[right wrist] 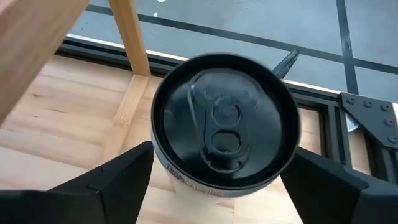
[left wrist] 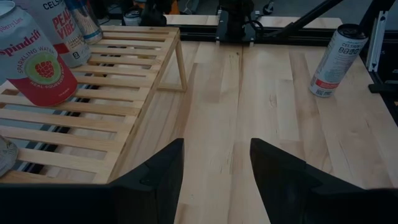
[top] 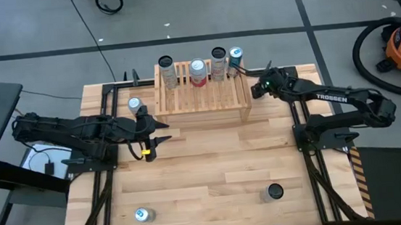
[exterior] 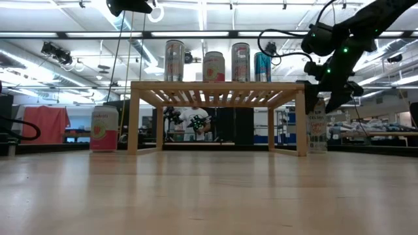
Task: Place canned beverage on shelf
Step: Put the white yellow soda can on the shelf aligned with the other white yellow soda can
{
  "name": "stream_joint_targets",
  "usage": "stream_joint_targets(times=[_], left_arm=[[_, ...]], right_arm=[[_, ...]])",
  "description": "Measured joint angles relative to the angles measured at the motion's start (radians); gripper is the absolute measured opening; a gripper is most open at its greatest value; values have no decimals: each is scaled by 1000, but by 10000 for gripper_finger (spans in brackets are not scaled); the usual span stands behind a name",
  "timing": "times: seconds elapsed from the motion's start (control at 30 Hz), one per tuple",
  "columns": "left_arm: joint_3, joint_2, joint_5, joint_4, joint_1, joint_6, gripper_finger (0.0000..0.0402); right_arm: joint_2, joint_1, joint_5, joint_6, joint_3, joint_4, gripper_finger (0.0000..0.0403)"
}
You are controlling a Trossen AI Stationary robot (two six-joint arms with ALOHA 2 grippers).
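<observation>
The light wooden shelf [top: 203,96] stands at the table's far side, with several cans on its slatted top [exterior: 215,65]. A black-topped can [right wrist: 224,121] stands upright on the table just off the shelf's right end, also seen as a white can [exterior: 317,130] in the low view. My right gripper [right wrist: 224,180] is above it, open, tilted down, one finger on each side of the can's top. My left gripper [left wrist: 217,174] hangs open over the table in front of the shelf's left end [top: 148,139], with nothing between its fingers. My right gripper comes at the black-topped can's upper rim [right wrist: 158,146] slanting down from above, with a finger on each side of it. Whether the fingers touch the can's wall, I cannot tell. The can stands upright on the table.
A pink-labelled can [exterior: 104,128] [top: 135,105] stands on the table left of the shelf. Two more cans stand near the front edge, one left [top: 144,216] and one right [top: 274,192]. The shelf's right leg [right wrist: 134,37] is close beside the black-topped can.
</observation>
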Motion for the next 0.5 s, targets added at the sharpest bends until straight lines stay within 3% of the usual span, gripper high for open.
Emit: stream_joint_targets(times=[0.5], left_arm=[[0,0,0,1,0,-2,192]], right_arm=[[0,0,15,-36,-85,172,286]])
